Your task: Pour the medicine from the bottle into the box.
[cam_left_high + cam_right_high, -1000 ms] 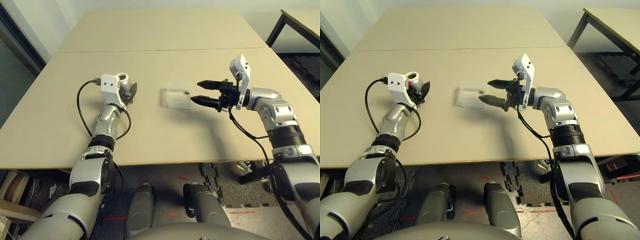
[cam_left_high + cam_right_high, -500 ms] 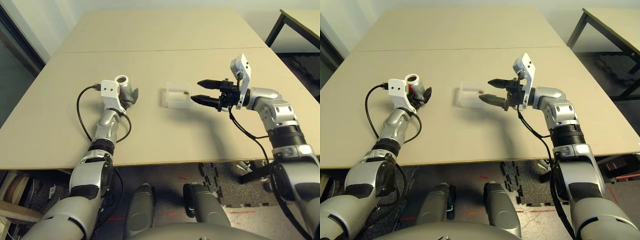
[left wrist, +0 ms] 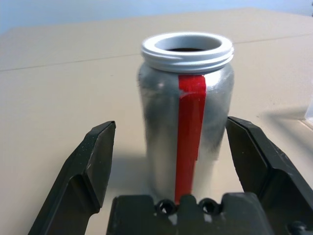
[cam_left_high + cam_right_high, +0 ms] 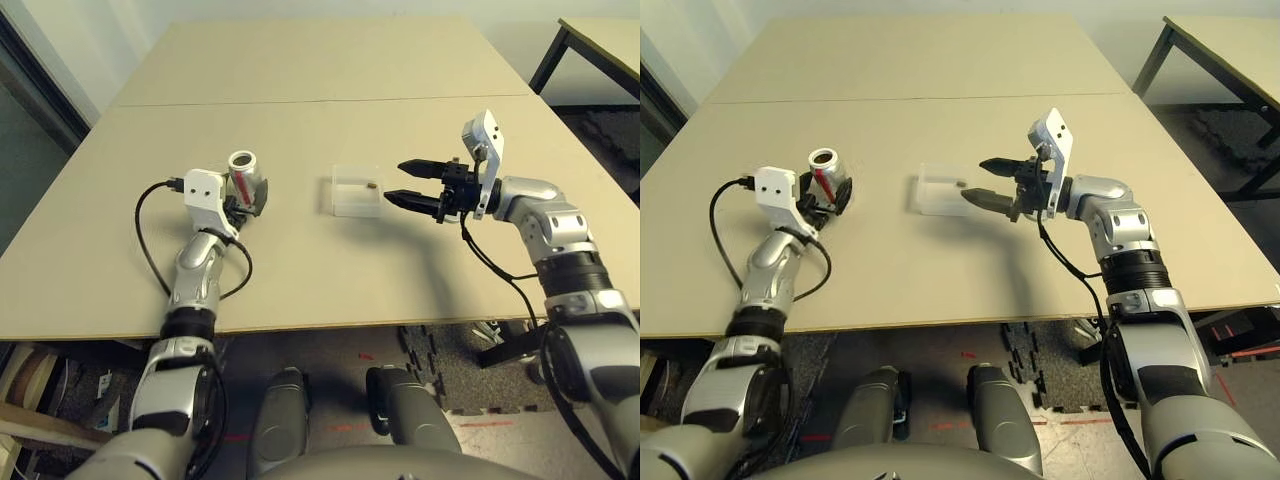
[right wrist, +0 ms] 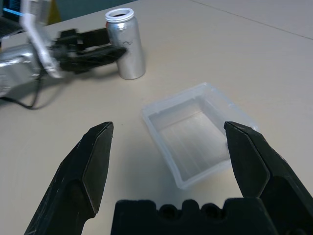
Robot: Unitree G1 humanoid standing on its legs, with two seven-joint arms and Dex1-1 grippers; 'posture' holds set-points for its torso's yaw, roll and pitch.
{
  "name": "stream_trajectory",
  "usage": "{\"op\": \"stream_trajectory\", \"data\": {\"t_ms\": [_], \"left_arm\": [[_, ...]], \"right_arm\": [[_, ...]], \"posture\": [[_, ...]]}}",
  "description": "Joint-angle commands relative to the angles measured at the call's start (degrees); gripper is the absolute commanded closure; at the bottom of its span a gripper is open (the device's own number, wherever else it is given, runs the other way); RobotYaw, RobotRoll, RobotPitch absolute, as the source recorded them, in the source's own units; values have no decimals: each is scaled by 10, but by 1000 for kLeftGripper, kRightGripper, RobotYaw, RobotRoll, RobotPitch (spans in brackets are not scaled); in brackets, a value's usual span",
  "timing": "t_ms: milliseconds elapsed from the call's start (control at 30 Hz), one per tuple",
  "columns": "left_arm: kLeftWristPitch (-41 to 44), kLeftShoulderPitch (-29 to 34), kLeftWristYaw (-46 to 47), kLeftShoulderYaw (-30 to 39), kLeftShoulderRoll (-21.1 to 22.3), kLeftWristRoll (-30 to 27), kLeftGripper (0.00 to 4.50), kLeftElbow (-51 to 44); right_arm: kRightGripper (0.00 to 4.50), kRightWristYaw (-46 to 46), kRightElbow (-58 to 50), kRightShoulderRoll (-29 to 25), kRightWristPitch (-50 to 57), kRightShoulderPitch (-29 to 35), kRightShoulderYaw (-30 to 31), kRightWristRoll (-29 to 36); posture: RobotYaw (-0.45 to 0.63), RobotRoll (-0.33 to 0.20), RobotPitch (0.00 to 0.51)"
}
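The left pincer [image 3: 168,161] is standing open, straddling the upright bottle [image 3: 186,117] without contact. The right pincer [image 5: 168,161] is hovering open beside the box [image 5: 200,132]. Any sideways drift risks toppling the bottle.

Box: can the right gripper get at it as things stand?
Probably yes. The right gripper is open beside the box, facing it, with nothing between; the bottle stands apart, between the left gripper's jaws.

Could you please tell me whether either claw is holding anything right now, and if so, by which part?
Nothing is held. The left claw stands open around the upright silver-grey bottle without touching it; the right claw is open by the clear plastic box.
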Motion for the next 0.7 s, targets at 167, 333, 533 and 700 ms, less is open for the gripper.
{"op": "stream_trajectory", "data": {"t_ms": [167, 333, 533, 700], "left_arm": [[107, 93, 22, 30, 22, -44, 36, -178], [125, 103, 29, 90, 65, -72, 36, -182], [150, 63, 36, 152, 116, -107, 36, -131], [138, 30, 45, 151, 137, -89, 36, -76]], "right_arm": [[0, -3, 45, -20, -38, 2, -13, -17], [0, 5, 67, -31, -53, -3, -13, -21], [0, 3, 91, -31, -67, -14, -15, -25], [0, -40, 136, -26, -100, -30, -34, -35]], "posture": [[-28, 0, 99], [-20, 0, 101], [-15, 0, 100], [-14, 0, 97]]}}
